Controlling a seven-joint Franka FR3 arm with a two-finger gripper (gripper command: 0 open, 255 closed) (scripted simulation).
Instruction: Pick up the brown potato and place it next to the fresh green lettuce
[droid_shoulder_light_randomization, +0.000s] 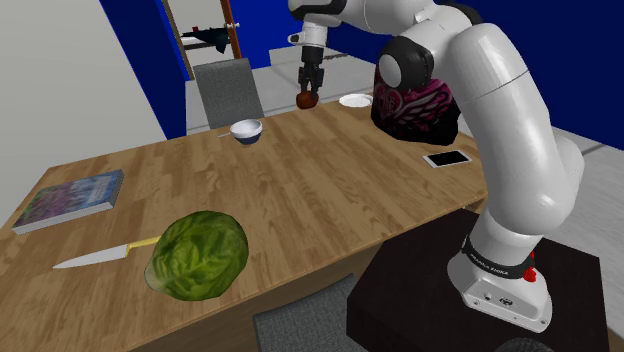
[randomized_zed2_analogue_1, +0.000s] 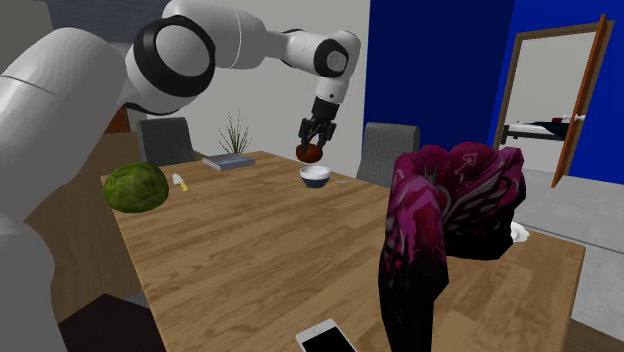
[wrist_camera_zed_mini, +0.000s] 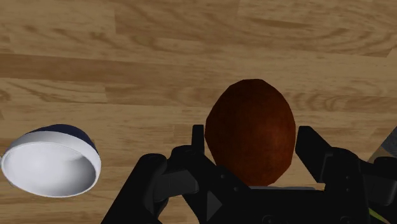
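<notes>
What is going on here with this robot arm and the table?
The black gripper is shut on a brown potato and holds it in the air over the wooden table, near a white bowl. The green lettuce lies at the table's other end, beside a knife. The potato is picked up but not yet placed by the lettuce.

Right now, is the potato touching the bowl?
Apart. The wrist view shows a strip of bare wooden table between the brown potato and the bowl, so the gap is plain.
</notes>
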